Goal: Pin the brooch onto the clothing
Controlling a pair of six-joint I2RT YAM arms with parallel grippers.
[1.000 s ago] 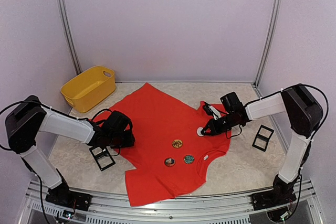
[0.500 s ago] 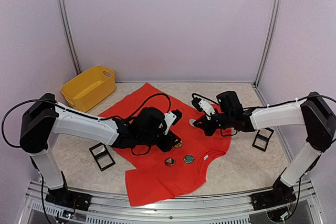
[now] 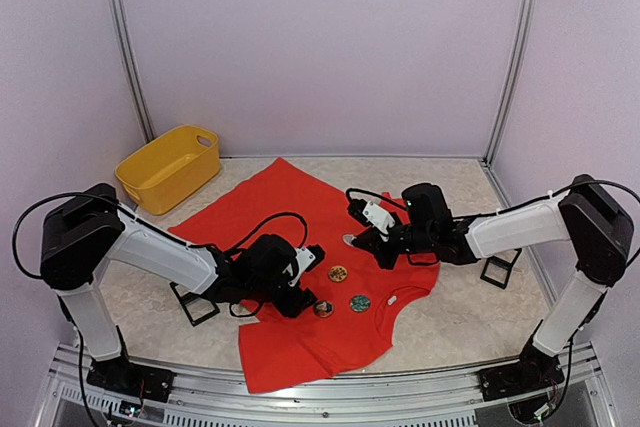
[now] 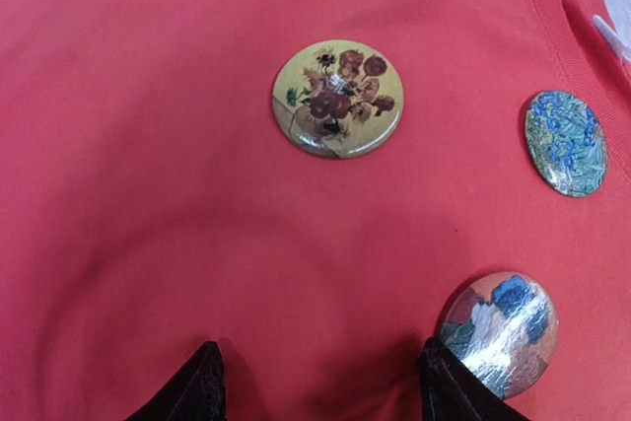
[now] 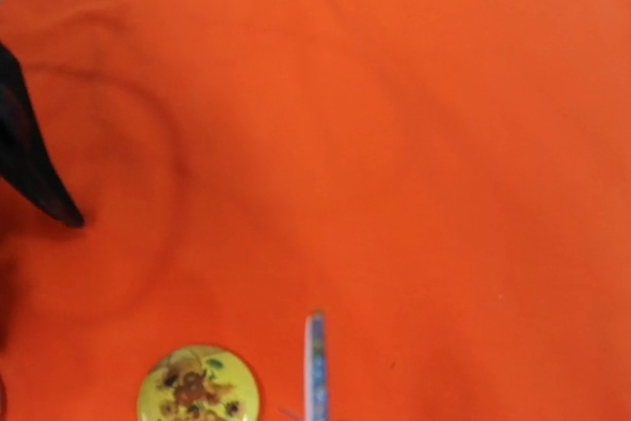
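Moved over the T-shirt (image 3: 290, 207) since the earlier frame, left gripper (image 4: 323, 386): jaws spread, empty; we see only its black fingertips (image 4: 202, 386), the rest cut off. Right gripper (image 3: 362, 243): pinching a brooch (image 5: 315, 367) above the T-shirt, edge-on, face unreadable. T-shirt: red, soft, flat on the table (image 3: 450, 317). On it we count a sunflower badge (image 4: 337, 99), blue-flower badge (image 4: 566, 142) and silvery badge (image 4: 500, 332), all round and glossy.

The red T-shirt (image 3: 290, 209) lies spread out, lightly wrinkled. Near its collar rest a sunflower brooch (image 4: 337, 98), a blue-green brooch (image 4: 566, 142) and a silvery brooch (image 4: 498, 332). The right end effector (image 3: 360, 242) pinches a fourth brooch (image 5: 315, 367) edge-on.
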